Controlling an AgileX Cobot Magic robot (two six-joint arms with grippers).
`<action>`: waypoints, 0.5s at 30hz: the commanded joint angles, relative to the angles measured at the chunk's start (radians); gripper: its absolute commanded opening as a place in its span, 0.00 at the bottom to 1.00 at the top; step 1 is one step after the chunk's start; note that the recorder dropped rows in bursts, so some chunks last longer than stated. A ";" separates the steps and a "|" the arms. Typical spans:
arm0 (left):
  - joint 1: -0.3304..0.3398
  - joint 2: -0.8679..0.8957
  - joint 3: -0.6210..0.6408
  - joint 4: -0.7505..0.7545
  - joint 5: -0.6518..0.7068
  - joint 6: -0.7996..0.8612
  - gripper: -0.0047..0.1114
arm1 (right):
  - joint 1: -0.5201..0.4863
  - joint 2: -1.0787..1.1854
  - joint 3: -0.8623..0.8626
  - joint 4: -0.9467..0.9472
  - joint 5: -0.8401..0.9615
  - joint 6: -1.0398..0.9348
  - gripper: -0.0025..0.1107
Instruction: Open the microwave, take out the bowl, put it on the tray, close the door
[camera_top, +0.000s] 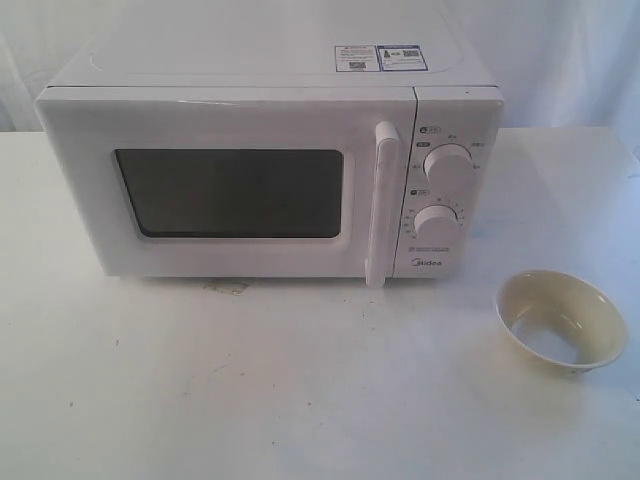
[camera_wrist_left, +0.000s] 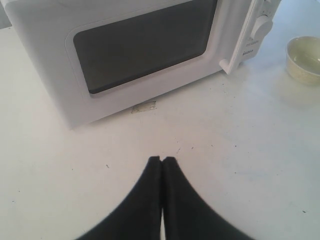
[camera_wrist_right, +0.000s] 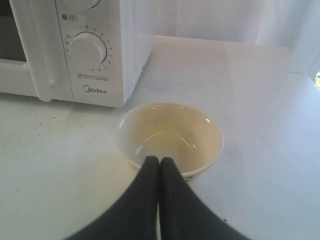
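a: where is everything?
b: a white midea microwave (camera_top: 250, 60) sits on a white desk (camera_top: 250, 400). its door (camera_top: 230, 120) is shut flush, and the tall handle (camera_top: 383, 205) stands beside the two dials (camera_top: 447, 163). the cream bowl (camera_top: 560, 320) stands upright on the bare desk, off the microwave's dial side and forward of it, well apart. no tray shows in any view.
a: and the arms?
b: the left end effector (camera_wrist_left: 163, 160) hangs in front of the microwave's window (camera_top: 230, 192), fingers pressed together, holding nothing. the right end effector (camera_wrist_right: 159, 160) is held high in front of the bowl's rim, also together and empty. it does not touch.
a: what could go wrong?
b: likely, a closed tip dropping onto that rim would flip or skid the bowl. tugging the handle could also drag the microwave instead of freeing the door.
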 joint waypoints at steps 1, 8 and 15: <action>-0.001 -0.012 0.006 -0.014 -0.007 0.031 0.04 | -0.006 -0.006 0.005 0.000 0.000 0.000 0.02; 0.001 -0.142 0.145 -0.058 -0.276 0.044 0.04 | -0.006 -0.006 0.005 0.000 0.000 0.000 0.02; 0.001 -0.144 0.264 -0.270 -0.548 -0.032 0.04 | -0.006 -0.006 0.005 0.000 0.000 0.000 0.02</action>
